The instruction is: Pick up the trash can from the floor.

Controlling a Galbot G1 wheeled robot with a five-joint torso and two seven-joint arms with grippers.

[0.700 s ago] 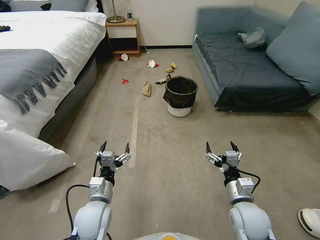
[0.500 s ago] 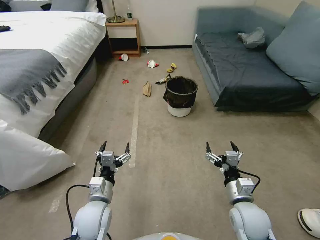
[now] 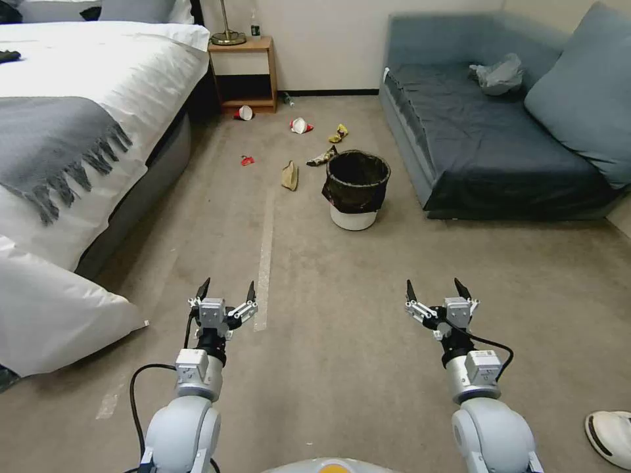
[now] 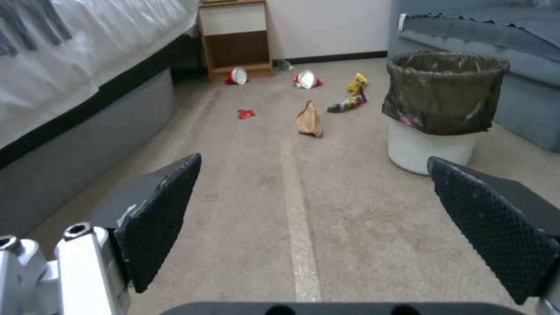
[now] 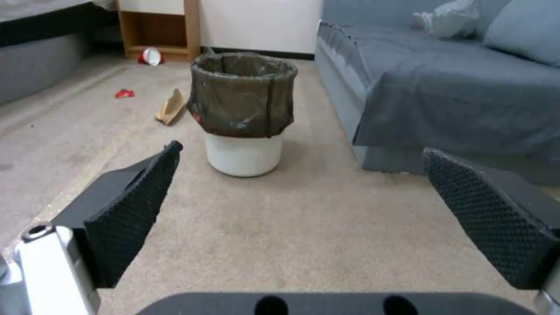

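The trash can is a small round white bin with a black bag over its rim. It stands upright on the beige carpet floor, close to the sofa's near corner. It also appears ahead of both wrist cameras. My left gripper hovers open over the carpet near the pale tape strip, well short of the bin. My right gripper is open too, at the same distance, slightly right of the bin. Nothing sits between the fingers of either.
A white bed with a grey throw lines the left side. A dark blue sofa carrying a grey plastic bag lines the right. Scattered litter lies beyond the bin, before a wooden nightstand. A shoe shows at the lower right.
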